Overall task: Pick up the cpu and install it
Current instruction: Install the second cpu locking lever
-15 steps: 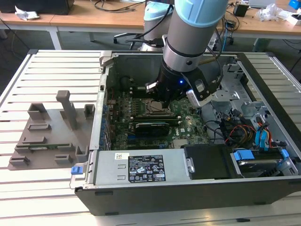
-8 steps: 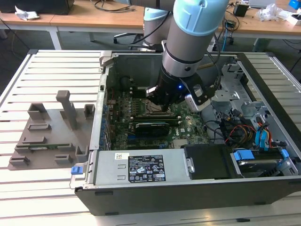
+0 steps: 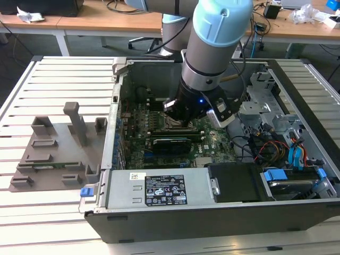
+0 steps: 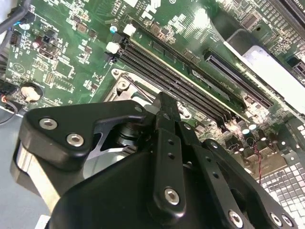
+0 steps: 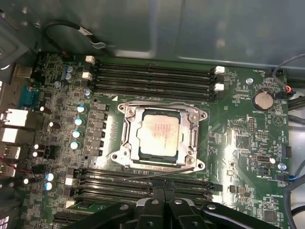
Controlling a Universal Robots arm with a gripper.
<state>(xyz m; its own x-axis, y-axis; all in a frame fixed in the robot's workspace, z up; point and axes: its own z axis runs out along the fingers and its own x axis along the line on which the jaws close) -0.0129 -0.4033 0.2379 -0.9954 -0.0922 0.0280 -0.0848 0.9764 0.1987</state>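
Note:
The cpu, a small square chip with a silvery top, lies flat inside the silvery metal socket frame on the green motherboard. In the first wrist view my gripper hovers just off one side of the socket, its fingers closed together with nothing between them. The second wrist view shows the gripper pointing down at a corner of the socket frame. In the exterior view the gripper reaches down into the open computer case over the board.
A thin wire latch lever runs along the socket's side nearest the fingers. Memory slots flank the socket. A grey plastic tray with upright posts sits on the slatted table at the exterior view's left. Cables and drive bays fill the case's right.

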